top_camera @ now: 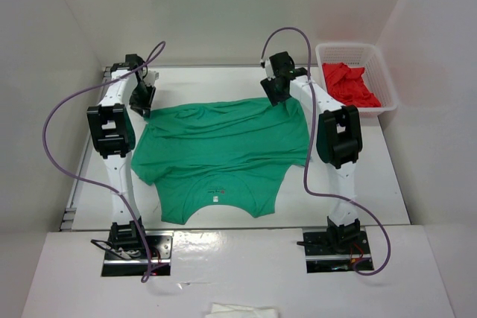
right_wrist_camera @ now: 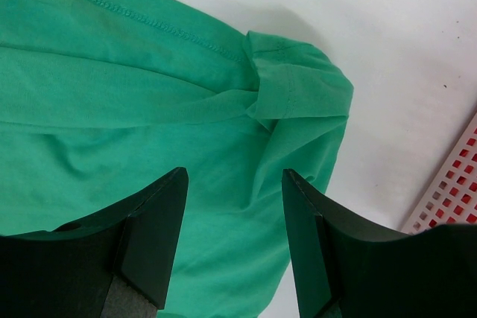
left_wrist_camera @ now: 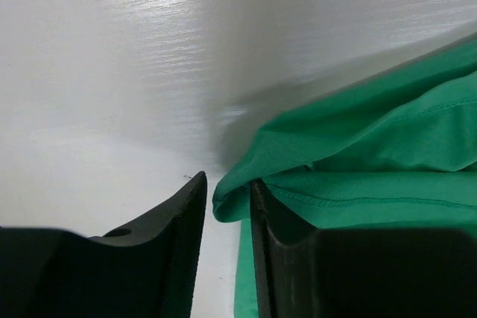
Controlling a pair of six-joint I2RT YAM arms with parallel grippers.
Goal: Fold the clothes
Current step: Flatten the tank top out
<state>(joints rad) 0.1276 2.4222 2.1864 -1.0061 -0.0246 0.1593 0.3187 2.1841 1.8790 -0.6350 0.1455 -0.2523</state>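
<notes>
Surface (top_camera: 358, 184) of white board carries an emerald-green T-shirt (top_camera: 223, 150), spread loosely flat and rumpled. Its collar lies at the near side and its hem at the far side, so the body's long axis runs near to far, while the far hem stretches left to right between the two arms. A white plastic basket (top_camera: 389, 107) sits at the far right, well apart from the shirt's middle, with a red garment (top_camera: 349, 83) in it.

The left gripper (left_wrist_camera: 229, 182) is down at the far-left hem corner. Its jaws stand narrowly apart, with a folded edge of green fabric lying in the gap against the right jaw and a sliver of surface showing beside it, so nothing is pinched yet. The right gripper (right_wrist_camera: 234, 176) hangs over the far-right corner, jaws wide apart and holding nothing, the stitched hem and a turned-over flap just beyond them.

The left looks nearer to a hold. A small white neck label (top_camera: 215, 199) shows at the collar.
</notes>
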